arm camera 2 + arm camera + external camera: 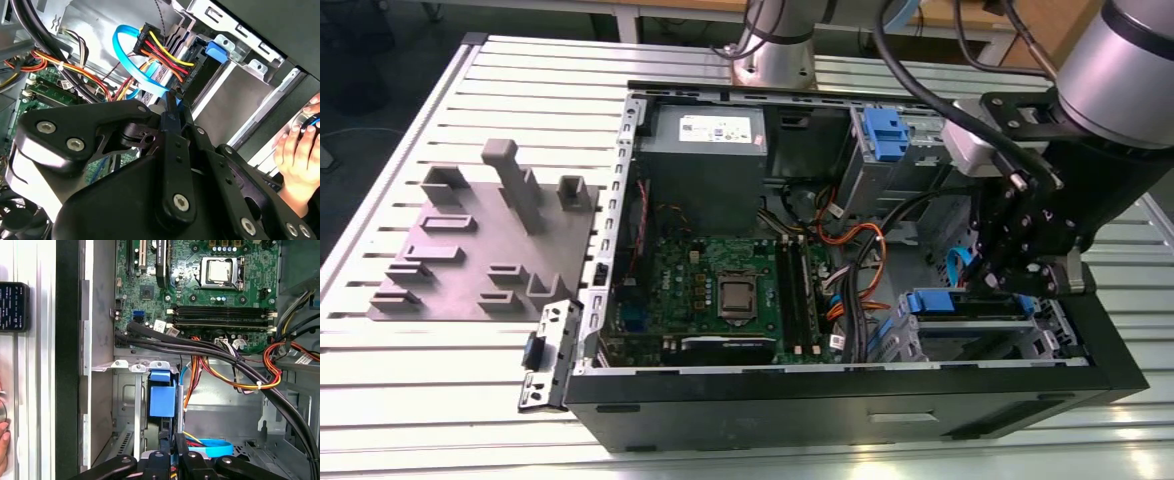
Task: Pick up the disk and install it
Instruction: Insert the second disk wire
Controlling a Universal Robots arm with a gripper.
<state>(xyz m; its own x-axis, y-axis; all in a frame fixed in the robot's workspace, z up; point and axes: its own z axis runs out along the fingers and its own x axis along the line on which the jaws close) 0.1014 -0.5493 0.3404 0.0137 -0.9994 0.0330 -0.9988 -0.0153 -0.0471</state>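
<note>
First wrist view: my gripper point(172, 440) fingers pinch the blue cable beside the rigid, weighty, shock-sensitive disk in the drive cage point(131, 390).

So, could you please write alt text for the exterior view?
A robot arm's black gripper reaches into an open computer case, just above a blue-framed drive bay at the exterior view's right. The motherboard lies exposed, with a grey fixture plate alongside.
</note>
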